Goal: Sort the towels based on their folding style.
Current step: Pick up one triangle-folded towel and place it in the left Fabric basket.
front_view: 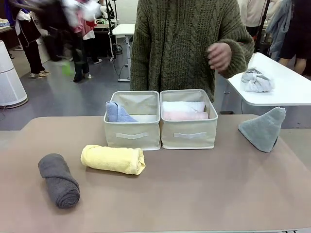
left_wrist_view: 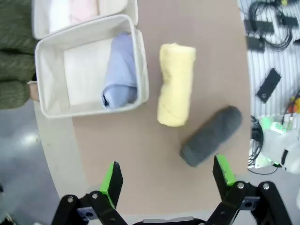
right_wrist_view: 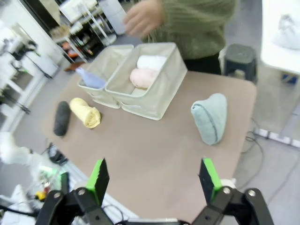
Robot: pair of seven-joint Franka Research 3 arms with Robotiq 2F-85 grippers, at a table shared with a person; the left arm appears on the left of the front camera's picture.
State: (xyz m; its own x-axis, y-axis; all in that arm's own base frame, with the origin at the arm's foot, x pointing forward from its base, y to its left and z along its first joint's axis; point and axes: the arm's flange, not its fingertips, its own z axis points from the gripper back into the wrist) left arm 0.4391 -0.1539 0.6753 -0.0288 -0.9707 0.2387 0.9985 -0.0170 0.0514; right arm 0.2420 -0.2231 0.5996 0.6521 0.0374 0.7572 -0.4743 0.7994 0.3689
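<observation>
While your left tool (left_wrist_view: 167, 169) hangs above the left part of the bench (front_view: 194, 194) with its jaws spread wide and nothing between them, your right tool (right_wrist_view: 153, 169) is just as wide open and just as empty over the bench.

Look toward the near left corner and you find the dark grey roll (front_view: 59, 180). The yellow roll (front_view: 113, 159) lies just beside it toward the middle, and the two are not touching.

At the middle of the far edge, two cream bins stand side by side, wall against wall. Your left bin (front_view: 132, 135) holds the light blue cone (front_view: 116, 112), lying against its left wall. Your right bin (front_view: 189, 135) holds the white roll (front_view: 182, 106) and the pink roll (front_view: 184, 115) pressed together, with the pink one nearer to you.

Out by the far right corner, well apart from the bins, sits the grey-green cone (front_view: 264, 128), its tip pointing away from you. The person's hand (front_view: 220, 56) is raised beyond the far edge, clear of both bins.
</observation>
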